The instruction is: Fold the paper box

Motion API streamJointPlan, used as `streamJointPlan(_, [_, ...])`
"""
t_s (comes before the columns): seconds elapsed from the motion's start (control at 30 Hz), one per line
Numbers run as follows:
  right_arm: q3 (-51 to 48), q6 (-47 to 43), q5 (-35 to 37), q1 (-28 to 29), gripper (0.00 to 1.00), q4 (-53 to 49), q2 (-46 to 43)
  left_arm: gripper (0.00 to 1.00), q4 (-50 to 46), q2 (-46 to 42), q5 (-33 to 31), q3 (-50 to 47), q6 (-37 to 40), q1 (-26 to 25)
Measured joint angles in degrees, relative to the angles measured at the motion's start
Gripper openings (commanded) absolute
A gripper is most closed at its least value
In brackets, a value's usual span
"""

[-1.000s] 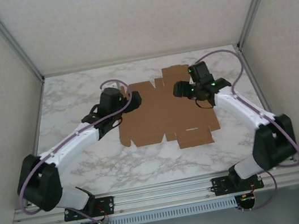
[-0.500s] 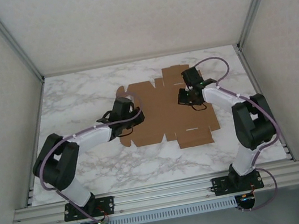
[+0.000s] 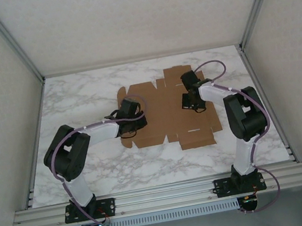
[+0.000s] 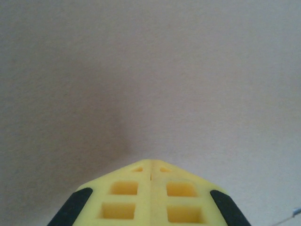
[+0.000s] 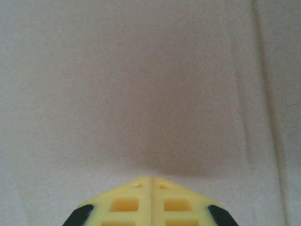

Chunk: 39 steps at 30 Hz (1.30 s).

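L gripper [image 4: 150,165] closed; R gripper [image 5: 150,181] closed; over box [image 3: 165,121]

plain brown paper box [image 3: 164,122], grey-veined white marble table [image 3: 78,96], yellow left gripper [image 4: 150,165] and right gripper [image 5: 150,179], white-and-black arms [image 3: 99,131], purple cables [image 3: 210,62]

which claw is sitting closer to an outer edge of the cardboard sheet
The left claw, right by the left edge of the flat paper box; the right claw is over a panel further in from its side.
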Motion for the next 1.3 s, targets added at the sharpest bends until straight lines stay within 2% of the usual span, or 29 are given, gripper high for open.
streamJointPlan(0.33, [0.57,-0.44,-2.84,1.49,0.0,1.18,1.79,0.0,-1.27,-1.53,-1.84,-3.13,-2.54,2.47])
streamJointPlan(0.5, [0.57,0.11,-9.55,4.61,0.0,4.76,2.56,0.0,-3.26,-4.31,-1.77,-4.52,-3.69,7.45])
streamJointPlan(0.7, [1.99,-0.07,-16.85,8.74,0.0,6.97,4.33,0.0,-5.38,-6.12,-0.72,-0.35,-1.49,7.43])
streamJointPlan(0.77, [1.31,-0.39,-18.99,9.44,0.07,7.82,4.11,0.0,-5.4,-6.12,0.11,0.33,-0.81,7.32])
streamJointPlan(0.83, [-0.11,-0.85,-20.5,9.62,0.18,8.31,2.89,0.0,-5.44,-6.1,0.98,0.35,-0.24,7.32])
streamJointPlan(0.97, [-3.02,-1.38,-21.86,7.67,0.47,8.17,-3.17,0.0,-5.57,-3.65,4.17,2.19,0.72,7.23])
streamJointPlan(1.1, [-4.46,-1.42,-21.42,1.99,0.5,9.42,-9.9,0.0,-7.34,4.17,8.39,13.0,2.73,5.75])
streamJointPlan(1.27, [-7.32,0.0,-21.49,-6.12,0.53,10.8,-11.45,0.0,-6.62,10.64,12.96,23.08,4.57,2.1])
streamJointPlan(1.3, [-7.63,0.26,-22.38,-7.5,0.59,10.78,-10.82,0.0,-6.43,11.65,14.1,23.87,4.74,1.49])
